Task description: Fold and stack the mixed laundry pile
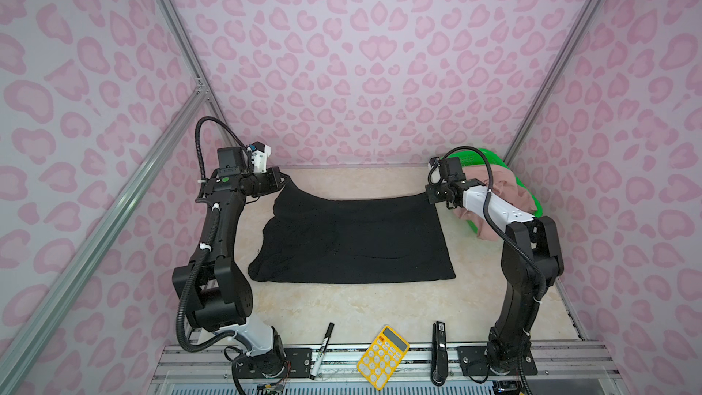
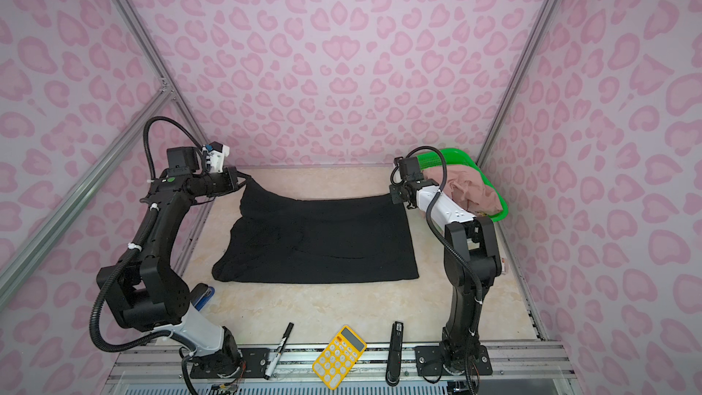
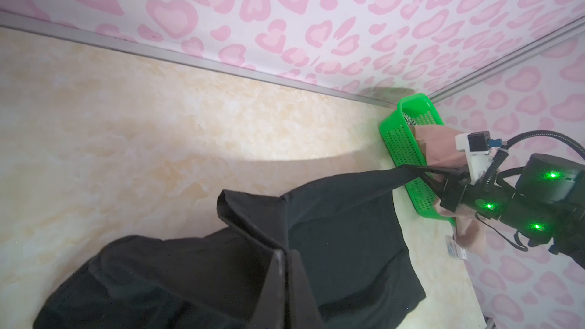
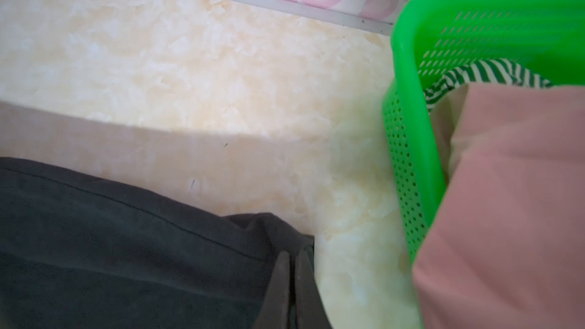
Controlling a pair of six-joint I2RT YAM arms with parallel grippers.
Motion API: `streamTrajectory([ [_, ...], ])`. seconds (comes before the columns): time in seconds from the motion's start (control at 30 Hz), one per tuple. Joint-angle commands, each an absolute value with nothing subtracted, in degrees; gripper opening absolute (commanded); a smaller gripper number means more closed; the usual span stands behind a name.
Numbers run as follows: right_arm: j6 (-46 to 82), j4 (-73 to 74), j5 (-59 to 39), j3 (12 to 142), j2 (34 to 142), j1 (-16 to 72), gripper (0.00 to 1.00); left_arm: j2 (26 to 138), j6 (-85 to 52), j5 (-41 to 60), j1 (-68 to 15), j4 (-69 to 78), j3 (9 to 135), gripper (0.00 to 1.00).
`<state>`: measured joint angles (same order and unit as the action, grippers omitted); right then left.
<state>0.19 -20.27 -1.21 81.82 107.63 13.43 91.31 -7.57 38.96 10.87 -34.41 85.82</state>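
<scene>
- Your left gripper (image 1: pixel 283 181) is pinching the far left corner of the large black garment (image 1: pixel 353 237), with its jaws pressed together on the cloth. That corner is rising off the tabletop (image 1: pixel 361 309) in a peak, left of centre in both top views.
- Your right gripper (image 1: pixel 429 195) is pinching the far right corner of the same garment, jaws closed on a thin fold at the hem. It is sitting lower than the left one, right of centre.
- Between the two grips the far hem is sagging slightly. The rest of the garment is lying spread across the middle of the tabletop, and its left side is bunching.
- The cloth is looking soft, limp and light. It is likely to drape and slide rather than hold a crease, so the corners and hem are the places to be holding. You are probably needing even tension on both sides when carrying that edge over.
- Just beyond the right gripper, at the right edge of the tabletop, the green basket (image 1: pixel 488 155) is holding the dusty-pink shorts (image 1: pixel 509 189), which are spilling over its rim. A striped piece (image 4: pixel 493 71) is lying under them, and both are waiting unfolded.
</scene>
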Motion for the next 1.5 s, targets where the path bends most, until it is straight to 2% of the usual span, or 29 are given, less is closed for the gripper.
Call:
streamTrajectory([
  [0.0, 1.52, -17.32, 0.04, 75.57, 103.77, 13.74, 0.00, 87.31, -5.73, 36.71, 10.81, -39.17, 81.81, 0.03],
  [0.17, 3.40, -17.67, 2.96, 66.72, 98.43, 15.67, 0.00, 82.39, -8.99, 31.47, 10.50, -42.87, 72.50, 0.03],
  [0.37, 8.76, -21.80, 5.84, 59.08, 95.18, 16.52, 0.00, 78.30, -11.34, 30.45, 9.08, -44.78, 64.62, 0.03],
  [0.43, 9.76, -25.46, 6.52, 59.20, 95.17, 16.58, 0.06, 77.83, -10.94, 29.21, 8.78, -46.35, 64.37, 0.03],
  [0.67, 9.65, -35.57, 2.48, 63.90, 93.56, 17.27, 0.43, 77.65, -10.58, 23.40, 8.61, -49.78, 64.24, 0.03],
  [0.77, 8.94, -37.83, 0.79, 67.92, 94.58, 17.23, 0.48, 76.88, -10.90, 20.11, 8.61, -50.01, 63.88, 0.03],
  [0.93, 9.05, -32.74, -1.54, 69.74, 98.68, 17.66, 0.46, 74.56, -10.83, 22.33, 8.55, -49.00, 63.46, 0.03],
  [1.13, 10.31, -31.78, -1.72, 72.26, 107.23, 18.19, 0.26, 73.88, -11.03, 22.87, 8.55, -50.74, 63.72, 0.03],
  [1.27, 11.63, -34.11, -1.40, 69.28, 105.79, 20.04, 0.21, 74.33, -11.86, 21.55, 8.53, -53.67, 63.07, 0.06],
  [1.33, 11.94, -34.66, -2.38, 66.98, 104.24, 20.47, 0.20, 74.42, -11.82, 21.85, 8.45, -55.12, 62.47, 0.13],
  [1.47, 11.30, -36.07, -2.99, 64.63, 102.02, 21.31, 0.20, 73.95, -11.66, 21.34, 7.09, -58.33, 63.55, 0.47],
])
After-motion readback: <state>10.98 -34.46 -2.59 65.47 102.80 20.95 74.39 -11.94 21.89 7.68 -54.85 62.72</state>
